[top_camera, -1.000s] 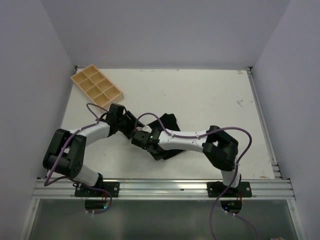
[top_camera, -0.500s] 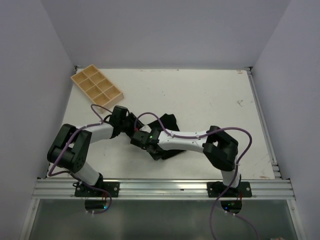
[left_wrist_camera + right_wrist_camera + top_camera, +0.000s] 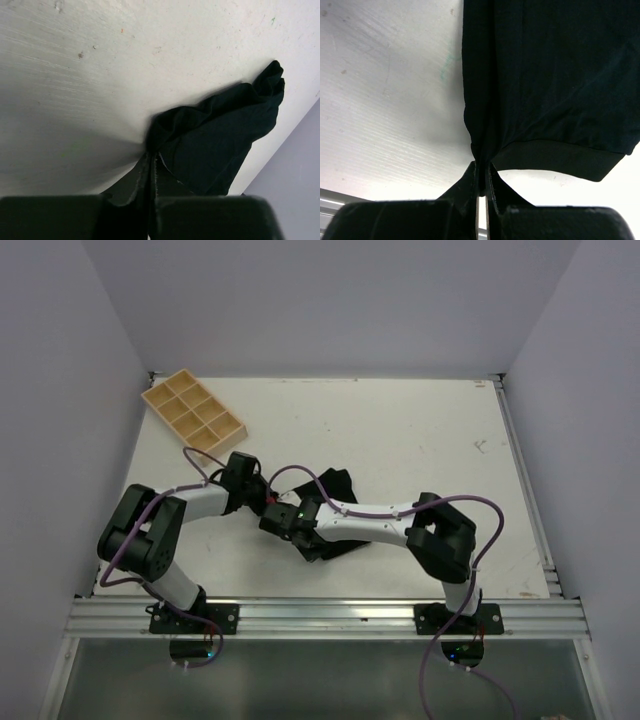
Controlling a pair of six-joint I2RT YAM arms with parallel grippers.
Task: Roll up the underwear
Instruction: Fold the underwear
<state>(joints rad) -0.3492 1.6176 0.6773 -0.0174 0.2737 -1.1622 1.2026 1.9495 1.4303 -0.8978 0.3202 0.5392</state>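
Fabric is pinched on both sides, so your job is to turn those two pinches into one even roll. Your left fingers (image 3: 145, 172) are clenched on a bunched edge of the underwear (image 3: 338, 483). Your right fingers (image 3: 470, 182) are clamped thin on a corner just beside the banded hem. Neither wrist view shows a gap at the tips. The garment lies on the bench (image 3: 430, 430) toward its near middle, partly beneath both wrists and well apart from the wooden tray (image 3: 193, 412) at the far left corner. From the left wrist the cloth looks crumpled and gathered toward the pinch, with a loose tail at its far end; from the right wrist it lies flatter and smoother. No tube of cloth shows in any view, so I judge the roll has barely begun, if at all. To do this step well, raise the held edge only a little off the bench and carry both pinches over the flat part together, at one pace and along parallel lines, so the edge between them turns as a straight fold, not a twist. Draw the edge gently taut first, because the bunching on your left side would likely roll up lumpy. Do not pull the two sides hard apart: this cloth is thin and soft and could slip from so narrow a hold. Your wrists sit very close together, so mind them and the cables as you turn. You cannot tell from these views how many layers each pinch has caught, so watch whether the whole garment drags along.
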